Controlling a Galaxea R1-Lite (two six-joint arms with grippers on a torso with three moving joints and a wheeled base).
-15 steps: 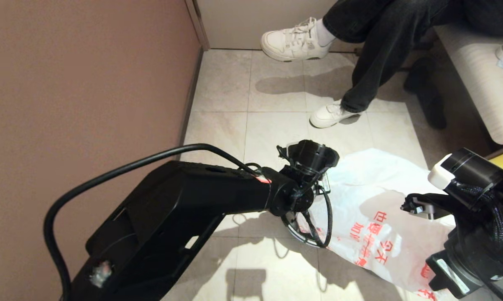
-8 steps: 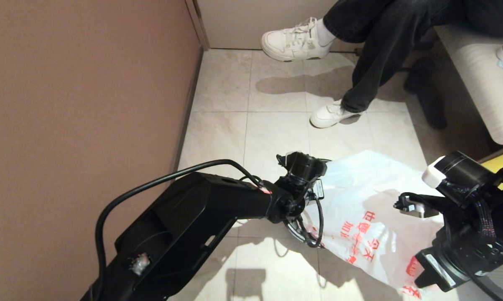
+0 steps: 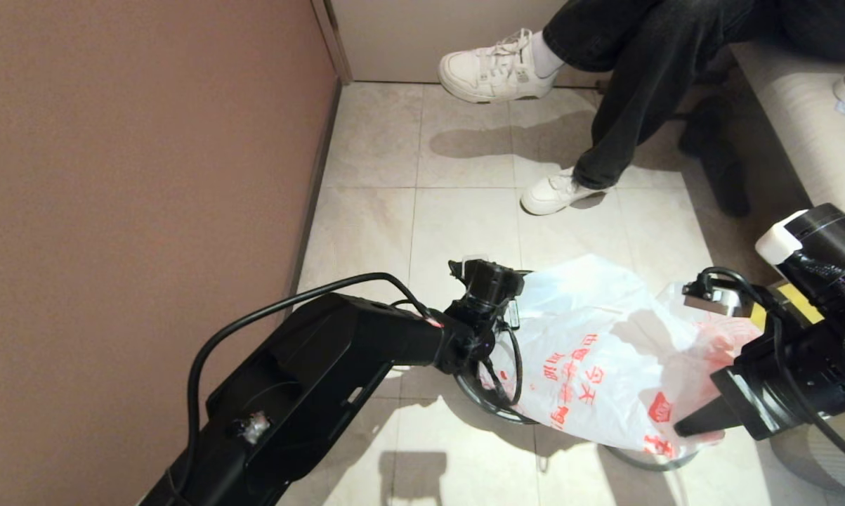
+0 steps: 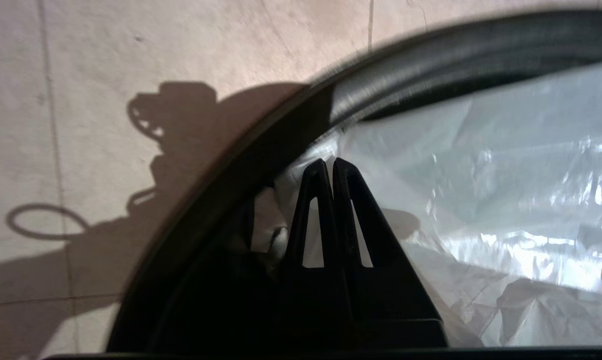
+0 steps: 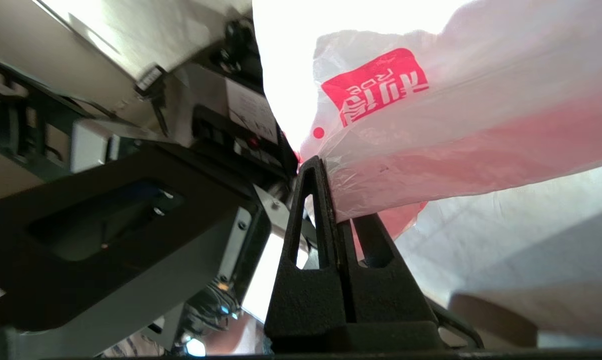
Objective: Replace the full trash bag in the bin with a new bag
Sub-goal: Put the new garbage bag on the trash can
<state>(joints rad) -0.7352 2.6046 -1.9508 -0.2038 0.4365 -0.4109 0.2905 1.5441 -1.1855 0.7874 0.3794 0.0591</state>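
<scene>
— Both arms have swung lower toward the bin, haven't they?

— No, only the left one. At its rim, the left gripper pinches the new bag; opposite, the right gripper clamps the pink edge, spreading film across the bin.

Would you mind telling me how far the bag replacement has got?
Done: no trash shows in the bin. In hand: the left gripper and right gripper pinch the new bag, stretched above the bin. Left: fitting its mouth over the rim.

left gripper clamped, right gripper clamped
</scene>
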